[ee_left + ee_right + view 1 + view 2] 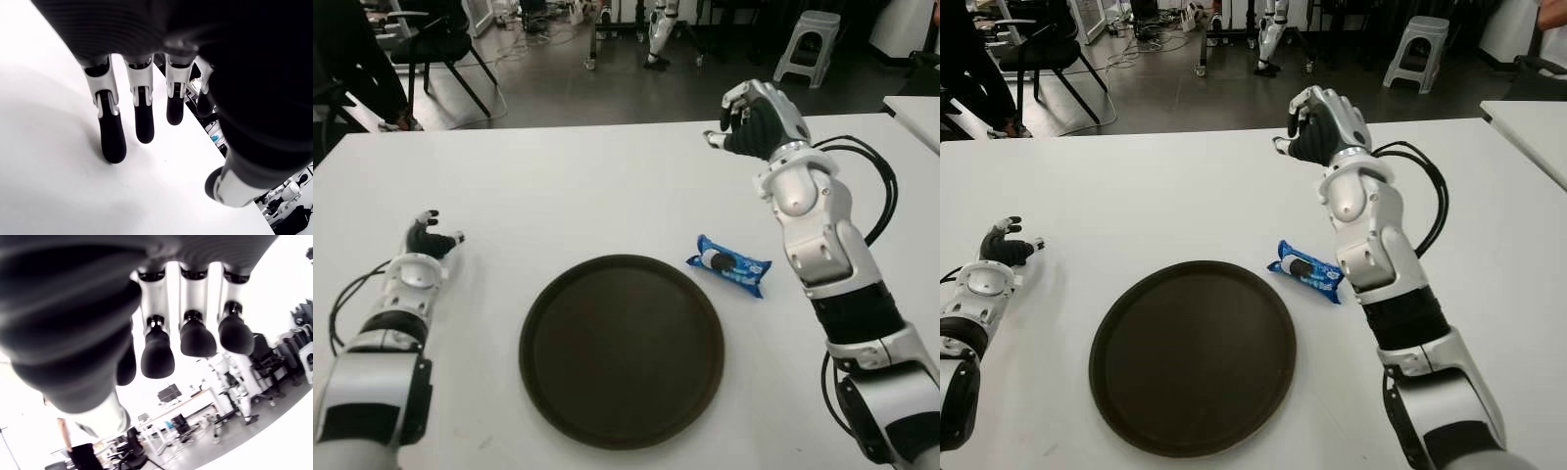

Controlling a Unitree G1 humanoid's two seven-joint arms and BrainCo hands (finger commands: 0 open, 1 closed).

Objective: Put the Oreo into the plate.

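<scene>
The Oreo (729, 265) is a small blue packet lying flat on the white table (568, 186), just past the right rim of the plate (548, 304). The plate is round, dark brown and holds nothing. My right hand (756, 119) is raised above the far side of the table, well beyond the Oreo. Its fingers (157, 352) are loosely spread in the right wrist view and grasp nothing. My left hand (430, 239) shows at the table's left side, away from the plate. Its fingers (111, 137) are stretched out and hold nothing.
Black cables (871, 166) loop beside my right forearm. A second white table (920, 113) stands to the right. Beyond the far edge are a black chair (440, 49), a grey stool (808, 44) and a seated person (342, 59) at the far left.
</scene>
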